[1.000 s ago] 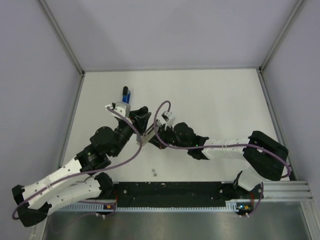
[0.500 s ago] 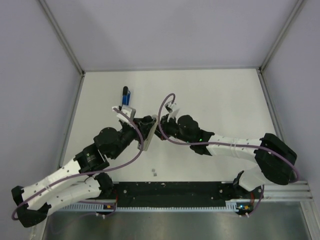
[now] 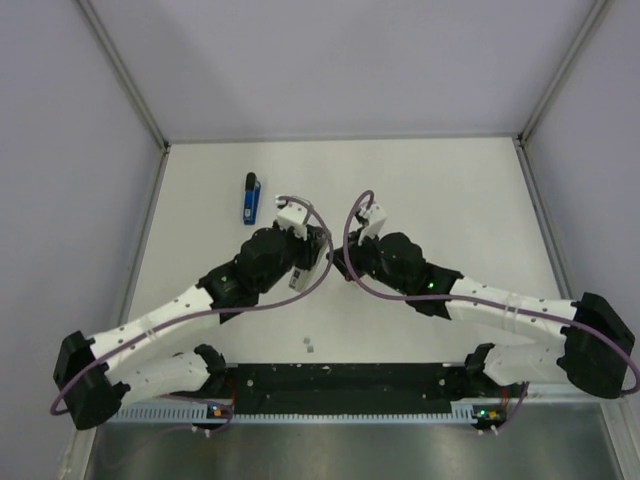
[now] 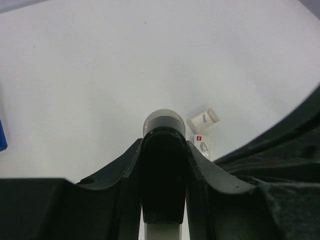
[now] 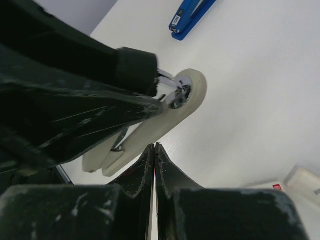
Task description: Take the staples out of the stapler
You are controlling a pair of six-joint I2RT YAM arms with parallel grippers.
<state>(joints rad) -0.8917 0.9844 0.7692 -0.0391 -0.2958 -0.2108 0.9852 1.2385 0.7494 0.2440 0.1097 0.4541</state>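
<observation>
The blue stapler (image 3: pixel 252 198) lies flat on the table (image 3: pixel 450 200), upper left of the overhead frame, well apart from both arms. The left fingers (image 4: pixel 125 172) clamp a cream hinged piece (image 5: pixel 165 117) (its make unclear). The right fingers (image 5: pixel 136 174) are pressed together, empty, just beside it. Recommendation: free one arm, pin the stapler down, and open it squarely without twisting.

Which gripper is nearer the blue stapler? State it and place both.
Left. The blue stapler lies just beyond and left of the left gripper, whose jaws clamp a whitish piece; the right gripper, jaws shut, is farther right, past the left one.
</observation>
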